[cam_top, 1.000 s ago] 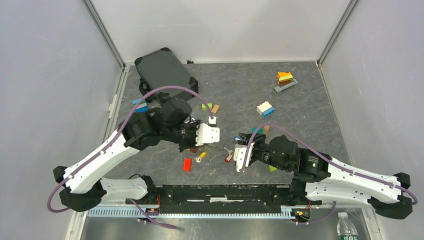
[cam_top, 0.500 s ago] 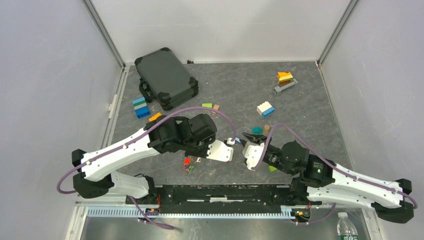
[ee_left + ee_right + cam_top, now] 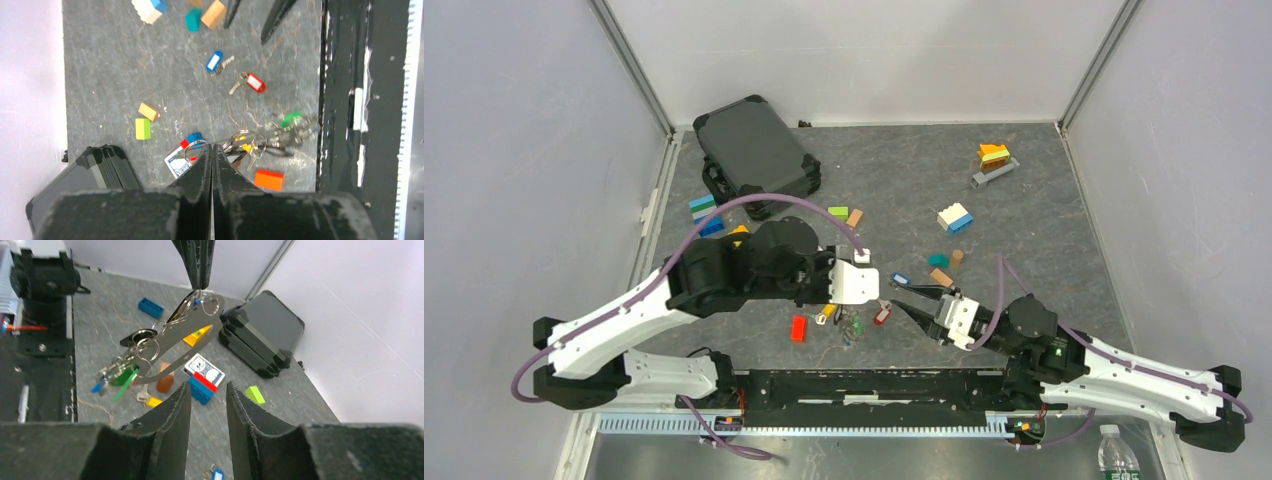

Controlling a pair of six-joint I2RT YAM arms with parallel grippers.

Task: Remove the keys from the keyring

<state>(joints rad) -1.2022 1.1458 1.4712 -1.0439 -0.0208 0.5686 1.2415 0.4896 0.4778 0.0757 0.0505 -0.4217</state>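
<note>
Keyring (image 3: 186, 331): a thin grey metal oval loop, pinched at its upper end by my left gripper (image 3: 212, 148), whose fingers are pressed together on it. It hangs tilted over the grey mat (image 3: 1044, 230), close to the black front rail (image 3: 874, 385).
Keys on it: small silver keys with coloured plastic heads (image 3: 121, 374) are bunched at the low end, a green head showing. I cannot tell whether they touch the mat.
Change: half a second ago the bunch was by the red brick (image 3: 799, 328); now it hangs further to that brick's right, and my left wrist has swung away from the rail.
Right gripper: my right gripper (image 3: 898, 295) has its fingers apart and holds nothing. Its wrist has backed off to the right, and the fingers are levelled at the bunch.
In the way: a loose red-headed key (image 3: 883, 315) lies on the mat between my right fingertips and the bunch, and a loose blue-headed key (image 3: 900, 279) lies just past them.
Around: a playing-card box (image 3: 202, 367) with a blue brick (image 3: 202, 391) just beside it, then a lime-green brick (image 3: 143, 128) and a tan block (image 3: 148, 111).
Far: a white-and-blue brick stack (image 3: 954, 217), an orange, yellow and grey brick pile (image 3: 994, 162), and a dark grey hard case (image 3: 754, 150) at the far left.
</note>
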